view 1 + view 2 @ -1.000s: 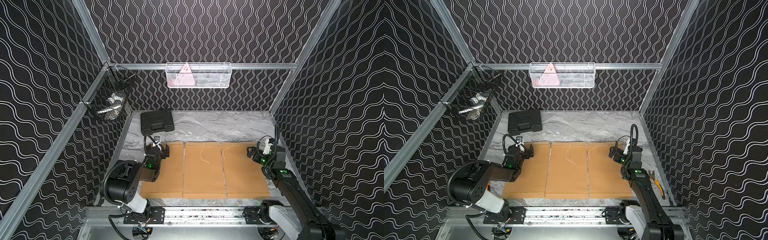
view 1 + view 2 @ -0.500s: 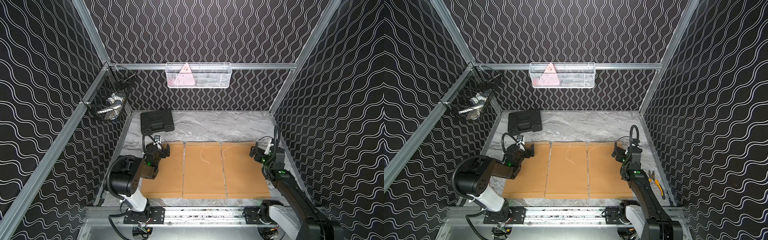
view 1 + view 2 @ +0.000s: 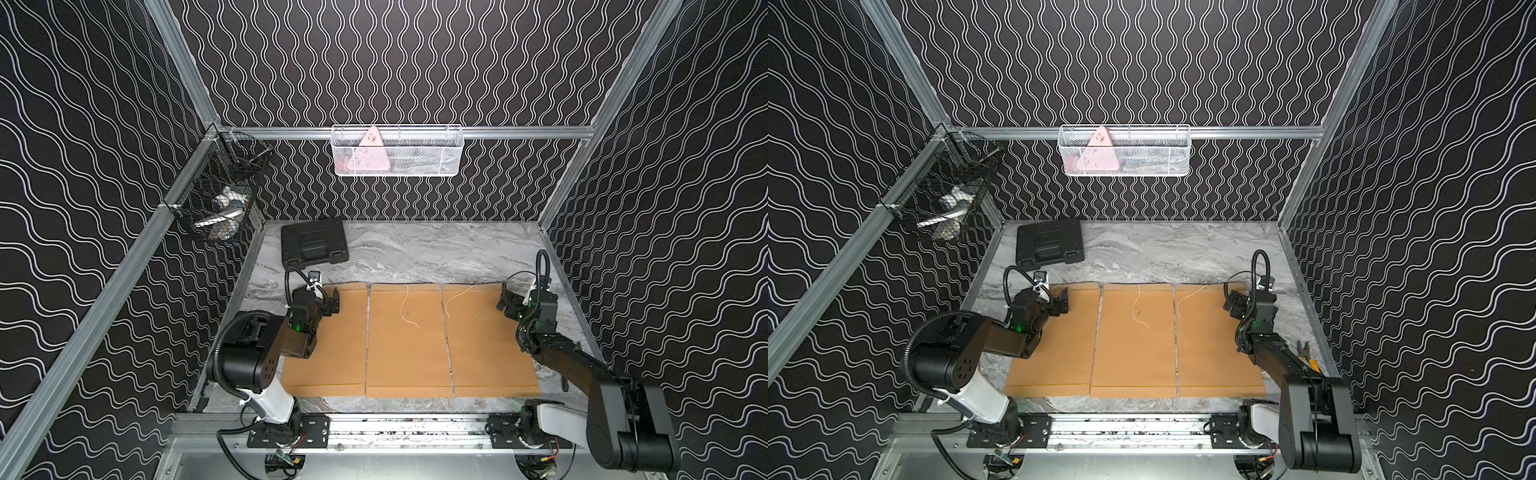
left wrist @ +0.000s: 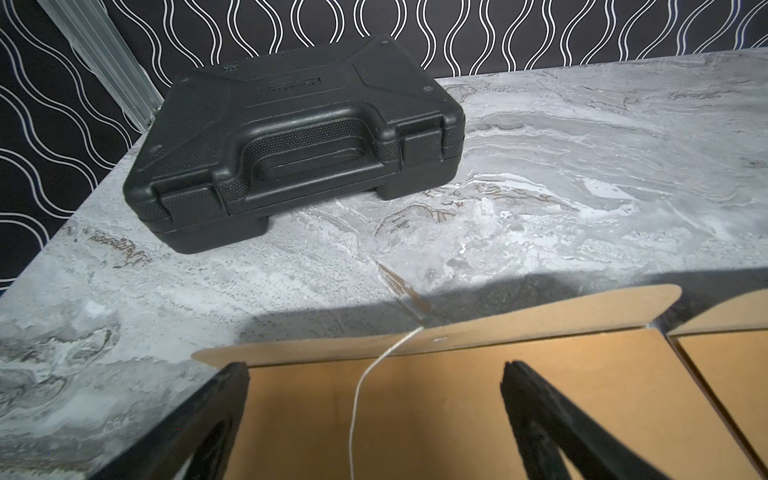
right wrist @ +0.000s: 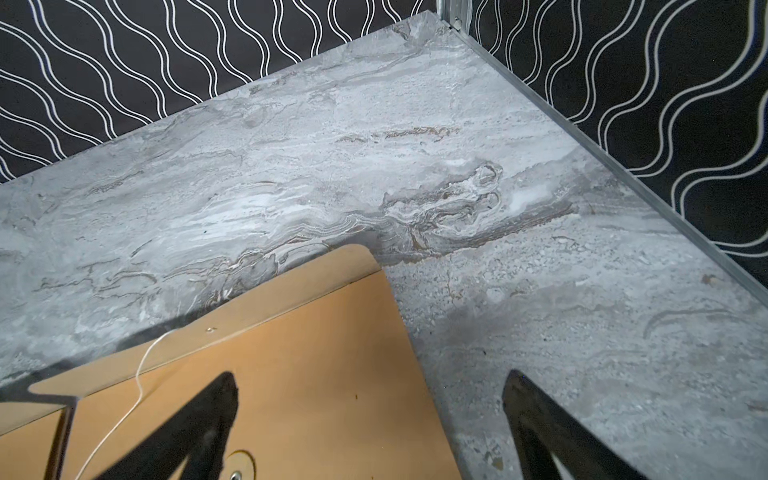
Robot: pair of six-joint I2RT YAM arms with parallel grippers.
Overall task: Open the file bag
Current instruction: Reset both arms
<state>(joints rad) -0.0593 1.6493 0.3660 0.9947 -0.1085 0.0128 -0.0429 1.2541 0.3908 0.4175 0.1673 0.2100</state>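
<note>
On table point(image 3: 436, 249) | 3 file bags point(image 3: 332, 357) point(image 3: 407, 345) point(image 3: 486, 349) | 1 blk case point(image 3: 313, 245) | 2 end effectors point(image 3: 331, 305) point(image 3: 506, 301) wide

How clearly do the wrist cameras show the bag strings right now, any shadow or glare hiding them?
Left wrist view: the left string is sharp and bright on the left file bag; shadow falls on the table behind its flap; the left pincer reads as black silhouettes. Right wrist view: the right string is thinner but readable on the right file bag, no glare. Both top views: even light.
</note>
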